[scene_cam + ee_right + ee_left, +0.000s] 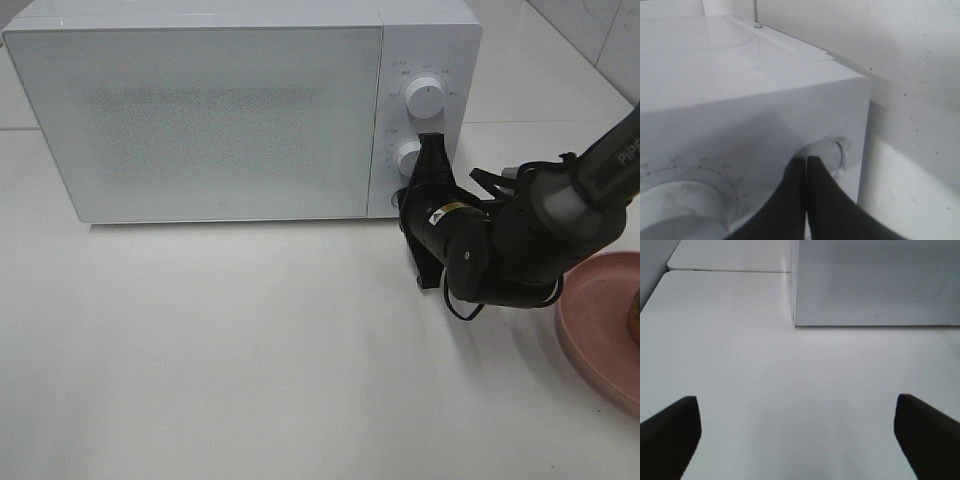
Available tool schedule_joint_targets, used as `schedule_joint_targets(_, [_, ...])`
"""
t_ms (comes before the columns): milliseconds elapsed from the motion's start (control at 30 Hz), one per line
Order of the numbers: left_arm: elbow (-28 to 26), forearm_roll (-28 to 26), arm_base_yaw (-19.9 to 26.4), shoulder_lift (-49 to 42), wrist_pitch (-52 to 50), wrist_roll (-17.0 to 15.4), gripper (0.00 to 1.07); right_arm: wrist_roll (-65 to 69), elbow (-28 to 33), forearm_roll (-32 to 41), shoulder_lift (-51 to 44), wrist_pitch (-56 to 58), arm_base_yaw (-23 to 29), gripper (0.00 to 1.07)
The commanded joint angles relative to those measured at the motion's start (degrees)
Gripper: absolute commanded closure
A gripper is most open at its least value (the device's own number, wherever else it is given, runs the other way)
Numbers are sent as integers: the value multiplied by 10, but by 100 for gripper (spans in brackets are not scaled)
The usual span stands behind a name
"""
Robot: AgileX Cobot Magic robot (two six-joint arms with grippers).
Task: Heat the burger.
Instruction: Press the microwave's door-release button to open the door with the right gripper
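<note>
The white microwave (210, 110) stands at the back with its door shut. My right gripper (432, 148) is shut, and its closed fingertips (806, 161) are at the small round button below the lower knob (408, 156), which also shows in the right wrist view (829, 150). The upper knob (425, 98) is free. A thin brown sliver (634, 312) on the pink plate (590, 320) at the frame's right edge may be the burger; too little shows to tell. My left gripper (797, 435) is open and empty over the bare table, in front of the microwave (875, 285).
The white table top (230, 340) stretches in front of the microwave. The pink plate lies at the right edge, close under my right arm. A tiled wall stands behind at the right. A second white surface (725, 260) adjoins the table beyond the microwave's left side.
</note>
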Motion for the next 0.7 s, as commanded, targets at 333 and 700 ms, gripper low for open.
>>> schedule_joint_targets(333, [2, -3, -4, -10, -4, 1, 9, -3, -52, 3, 11, -123, -9, 107])
schedule_joint_targets(700, [2, -3, -4, -10, -4, 1, 9, -53, -102, 14, 11, -159, -21, 107])
